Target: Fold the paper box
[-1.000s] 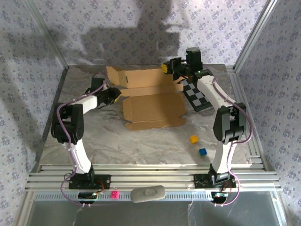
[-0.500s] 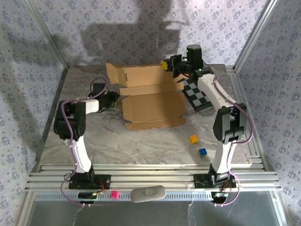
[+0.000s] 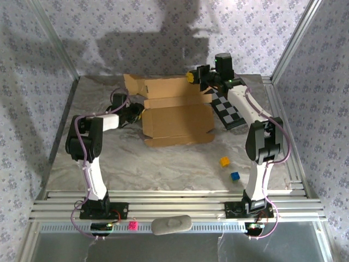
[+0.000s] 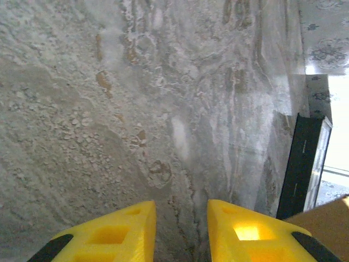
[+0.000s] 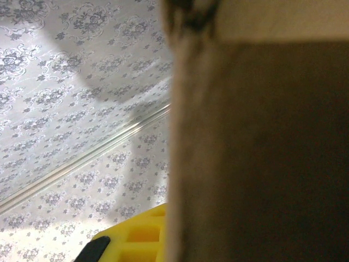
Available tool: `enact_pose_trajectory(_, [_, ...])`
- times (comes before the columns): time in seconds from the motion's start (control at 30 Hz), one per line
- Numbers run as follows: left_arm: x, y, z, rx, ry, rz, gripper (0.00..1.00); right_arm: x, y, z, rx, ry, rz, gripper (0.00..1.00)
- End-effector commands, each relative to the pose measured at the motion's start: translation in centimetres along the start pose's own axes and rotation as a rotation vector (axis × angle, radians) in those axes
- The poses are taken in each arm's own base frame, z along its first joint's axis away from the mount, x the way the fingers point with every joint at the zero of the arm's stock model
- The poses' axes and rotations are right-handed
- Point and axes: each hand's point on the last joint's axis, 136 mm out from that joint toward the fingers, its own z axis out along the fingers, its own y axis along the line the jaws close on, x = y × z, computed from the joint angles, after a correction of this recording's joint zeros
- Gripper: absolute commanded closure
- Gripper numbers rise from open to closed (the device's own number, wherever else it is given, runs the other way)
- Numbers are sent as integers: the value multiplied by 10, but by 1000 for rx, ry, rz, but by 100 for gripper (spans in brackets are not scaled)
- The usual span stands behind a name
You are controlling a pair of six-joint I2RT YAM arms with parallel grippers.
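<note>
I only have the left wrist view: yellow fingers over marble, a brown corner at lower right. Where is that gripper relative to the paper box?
Observer: From above, the left gripper is at the paper box's left edge, beside the crease below its raised back panel.
Operator: What holds that panel up?
Observer: The right gripper, shut on its far right corner.
Operator: Anything else around?
Observer: A checkered board lies right of the box; a yellow cube and a blue cube lie nearer, to the right.

Blurred paper box [image 5: 256,153] across right hand [image 3: 191,77]
</note>
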Motion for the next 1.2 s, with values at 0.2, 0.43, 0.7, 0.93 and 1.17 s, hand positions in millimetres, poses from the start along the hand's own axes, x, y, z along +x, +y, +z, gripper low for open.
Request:
enact_pose_trajectory(0.2, [7, -37, -12, -43, 31, 144, 66, -1, 4, 6, -30, 0, 8, 100])
enact_pose_trajectory(0.43, [21, -47, -7, -110, 33, 221, 61, -1, 2, 6, -31, -1, 10, 100])
enact_pose_trajectory(0.7, [36, -38, 7, -188, 70, 269, 59, 2, 3, 5, -40, -1, 14, 100])
enact_pose_trajectory(0.93, [51, -42, 15, -199, 96, 330, 57, 4, -1, 3, -36, -2, 19, 100])
enact_pose_trajectory(1.17, [56, -24, 28, -246, 122, 321, 58, 1, -12, 5, -20, -4, 36, 100])
